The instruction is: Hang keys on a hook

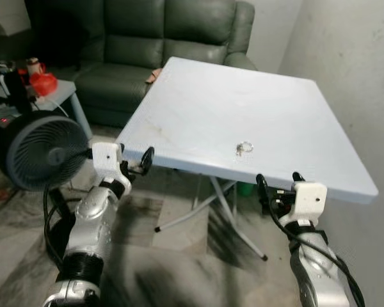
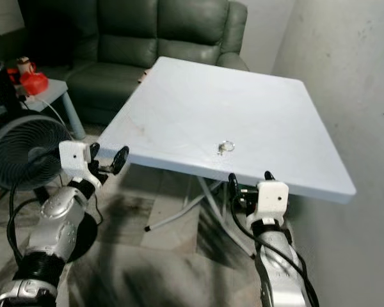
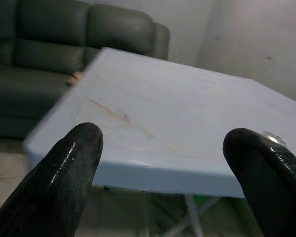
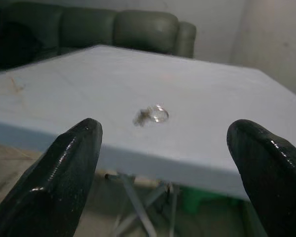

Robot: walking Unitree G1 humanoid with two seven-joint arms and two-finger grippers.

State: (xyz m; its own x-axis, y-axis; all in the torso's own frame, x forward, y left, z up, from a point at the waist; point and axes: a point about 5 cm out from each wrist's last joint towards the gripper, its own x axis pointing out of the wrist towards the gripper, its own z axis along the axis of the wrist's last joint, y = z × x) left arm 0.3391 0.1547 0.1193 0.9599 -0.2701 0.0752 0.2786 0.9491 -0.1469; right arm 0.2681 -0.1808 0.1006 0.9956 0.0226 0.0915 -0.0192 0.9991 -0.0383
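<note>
Keys [image 1: 244, 148]: a small silvery ring with a short metal piece attached, lying flat on the pale blue worktop [image 1: 243, 102]. They sit not far in from the near edge, about midway along it, alone on the surface. In the right wrist view they show as a shiny loop with a darker, blurred bit on one side [image 4: 152, 115]; finer detail cannot be made out.

Right tool [image 1: 279, 181]: held above and in front of the worktop's near edge, roughly in line with the keys. Its two black fingers [image 4: 64, 168] are spread wide, released, grasping nothing; the keys lie between them in the wrist view, well beyond the tips.

Left tool [image 1: 136, 160]: raised beside the worktop's near left corner, a little above the height of the edge. Fingers [image 3: 64, 168] apart, released, nothing between them. Its wrist view looks across the worktop, with a faint brownish streak on the surface near that corner.

Worktop is a square folding table on thin metal legs, its right edge close to a grey wall [image 1: 352, 77]. Behind its far edge, a dark green sofa [image 1: 153, 45]. On the floor to the left, a round grey fan [image 1: 41, 150], and beyond it a small side table [image 1: 64, 93] with a red object [image 1: 43, 82] on it. Floor is mottled grey tile.
</note>
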